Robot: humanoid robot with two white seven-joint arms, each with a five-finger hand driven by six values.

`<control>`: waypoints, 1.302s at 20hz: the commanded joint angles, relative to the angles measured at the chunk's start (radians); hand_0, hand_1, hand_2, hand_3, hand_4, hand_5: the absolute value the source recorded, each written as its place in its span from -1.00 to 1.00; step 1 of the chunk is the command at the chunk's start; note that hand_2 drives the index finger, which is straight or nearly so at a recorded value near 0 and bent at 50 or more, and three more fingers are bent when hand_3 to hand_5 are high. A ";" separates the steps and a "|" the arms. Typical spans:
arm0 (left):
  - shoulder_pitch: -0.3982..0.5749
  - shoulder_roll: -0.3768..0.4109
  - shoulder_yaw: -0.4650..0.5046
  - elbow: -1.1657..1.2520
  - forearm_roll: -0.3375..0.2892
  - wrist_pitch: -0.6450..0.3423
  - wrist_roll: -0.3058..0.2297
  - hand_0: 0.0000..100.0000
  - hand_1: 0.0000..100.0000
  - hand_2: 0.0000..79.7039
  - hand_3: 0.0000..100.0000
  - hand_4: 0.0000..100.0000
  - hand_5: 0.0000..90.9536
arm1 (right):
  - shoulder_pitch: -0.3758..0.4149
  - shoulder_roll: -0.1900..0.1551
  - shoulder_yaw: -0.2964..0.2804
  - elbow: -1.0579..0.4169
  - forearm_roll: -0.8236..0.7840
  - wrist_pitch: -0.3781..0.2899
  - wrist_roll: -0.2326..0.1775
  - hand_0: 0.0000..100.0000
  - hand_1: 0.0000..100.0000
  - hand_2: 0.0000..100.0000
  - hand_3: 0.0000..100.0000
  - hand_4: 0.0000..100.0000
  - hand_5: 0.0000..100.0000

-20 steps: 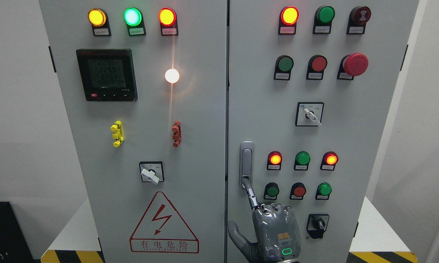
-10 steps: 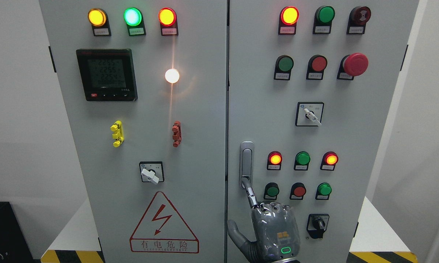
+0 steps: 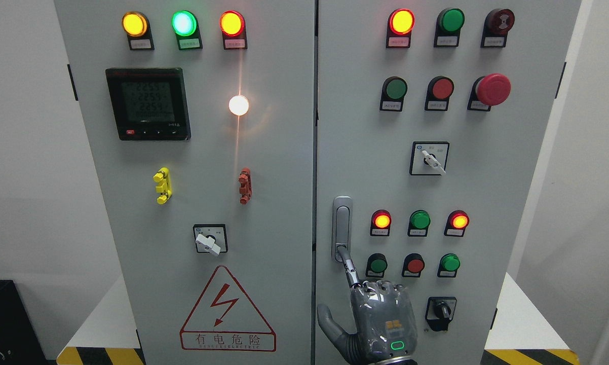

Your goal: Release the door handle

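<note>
A silver door handle (image 3: 342,223) stands upright on the left edge of the grey cabinet's right door (image 3: 487,203). My right hand (image 3: 381,317) rises from the bottom edge just below it, its back facing me. The index finger (image 3: 349,267) is stretched out, and its tip touches the round lock at the handle's lower end. My other fingers are curled into the palm and the thumb sticks out to the left. The hand grasps nothing. My left arm is out of sight.
Around the hand sit green and red push buttons (image 3: 415,264), lit indicator lamps (image 3: 381,221) and a black rotary switch (image 3: 441,310). The left door (image 3: 264,203) carries a meter, lamps, a selector switch (image 3: 209,240) and a hazard triangle (image 3: 227,310). White walls flank the cabinet.
The right hand has shifted only a few pixels; its index fingertip stays on the handle's lower end. The handle and doors have not moved.
</note>
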 commanded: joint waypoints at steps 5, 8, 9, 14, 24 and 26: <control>0.009 0.000 0.000 0.000 0.000 0.001 0.000 -0.76 0.11 -1.00 -1.00 -1.00 -1.00 | -0.004 0.001 -0.001 0.005 0.000 0.001 0.003 -0.32 -0.23 -1.00 1.00 1.00 1.00; 0.008 0.000 0.000 0.000 0.000 0.001 0.000 -0.76 0.11 -1.00 -1.00 -1.00 -1.00 | -0.004 0.001 -0.001 0.011 0.000 0.001 0.003 -0.32 -0.23 -1.00 1.00 1.00 1.00; 0.009 0.000 0.000 0.000 0.000 0.001 0.000 -0.76 0.11 -1.00 -1.00 -1.00 -1.00 | -0.004 0.001 -0.001 0.013 0.000 0.001 0.003 -0.32 -0.23 -1.00 1.00 1.00 1.00; 0.009 0.000 0.000 0.000 0.000 -0.001 0.000 -0.76 0.11 -1.00 -1.00 -1.00 -1.00 | -0.004 0.001 -0.001 0.017 0.000 0.005 0.005 -0.32 -0.23 -1.00 1.00 1.00 1.00; 0.008 0.000 0.000 0.000 0.000 -0.001 0.000 -0.76 0.11 -1.00 -1.00 -1.00 -1.00 | -0.002 -0.001 0.002 0.017 0.000 0.005 0.011 -0.32 -0.23 -1.00 1.00 1.00 1.00; 0.009 0.000 0.000 0.000 0.000 -0.001 0.000 -0.76 0.11 -1.00 -1.00 -1.00 -1.00 | -0.001 -0.001 0.004 0.017 0.000 0.005 0.011 -0.32 -0.23 -1.00 1.00 1.00 1.00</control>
